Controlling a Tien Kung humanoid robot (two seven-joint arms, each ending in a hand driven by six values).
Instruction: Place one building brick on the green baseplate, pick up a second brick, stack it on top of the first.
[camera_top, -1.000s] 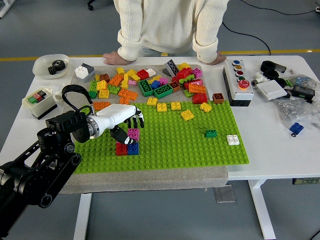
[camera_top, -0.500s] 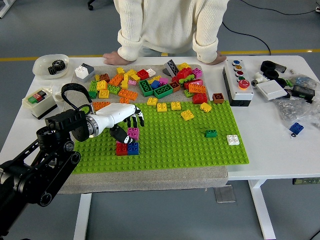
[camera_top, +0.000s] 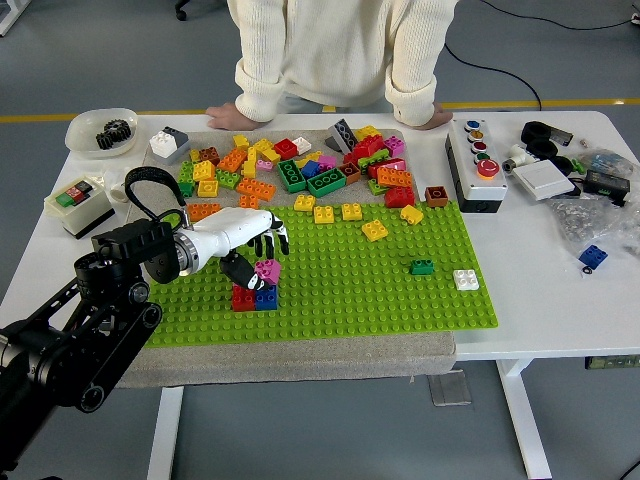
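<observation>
My left hand (camera_top: 258, 258), white with black fingers, reaches over the left part of the green baseplate (camera_top: 380, 290). Its fingers are curled on a pink brick (camera_top: 267, 270), which sits tilted just behind a blue brick (camera_top: 266, 297). A red brick (camera_top: 243, 298) stands joined to the blue one's left side on the baseplate. A small green brick (camera_top: 422, 267) and a white brick (camera_top: 465, 279) lie on the baseplate's right part. My right arm is out of sight.
Several loose coloured bricks (camera_top: 300, 165) are heaped at the back of the mat. A person leans both hands (camera_top: 225, 113) on the far edge. A button box (camera_top: 477, 165) stands right, a small switch box (camera_top: 78, 200) and bowl (camera_top: 100, 130) left.
The pink brick has tipped slightly and sits a little lower against the blue brick. My left hand has barely shifted.
</observation>
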